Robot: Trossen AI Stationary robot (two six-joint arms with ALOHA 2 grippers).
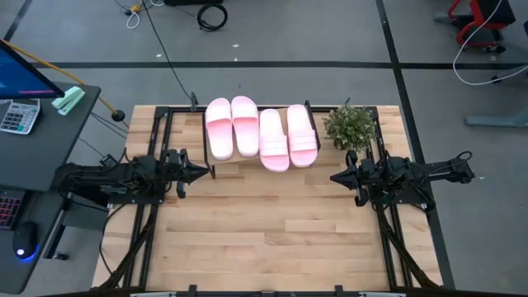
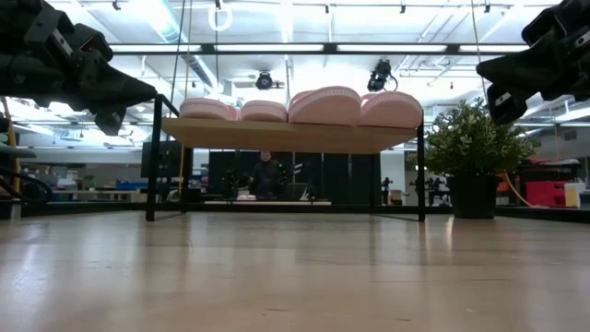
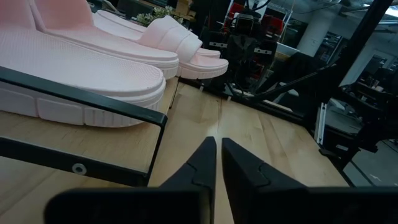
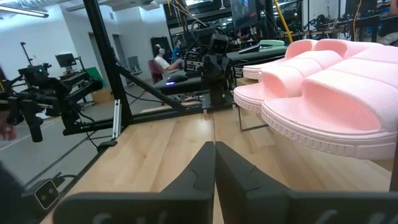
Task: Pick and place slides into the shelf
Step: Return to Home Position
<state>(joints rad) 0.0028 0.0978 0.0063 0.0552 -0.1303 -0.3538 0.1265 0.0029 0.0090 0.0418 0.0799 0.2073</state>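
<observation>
slides: all four (image 1: 274, 139) lie side by side on top of the shelf (image 2: 295, 136), at the desk's (image 1: 272, 239) far edge; the right pair sits a bit nearer the desk's middle than the left pair
left gripper: (image 1: 200, 172) clenched, empty, raised above the desk near the shelf's left front corner, apart from the slides
right gripper: (image 1: 335, 176) clenched, empty, raised near the shelf's right front corner, apart from the slides
plant: (image 1: 351, 125) potted, right of the shelf

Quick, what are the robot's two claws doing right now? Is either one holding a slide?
Left gripper: shut, holding nothing.
Right gripper: shut, holding nothing.
</observation>
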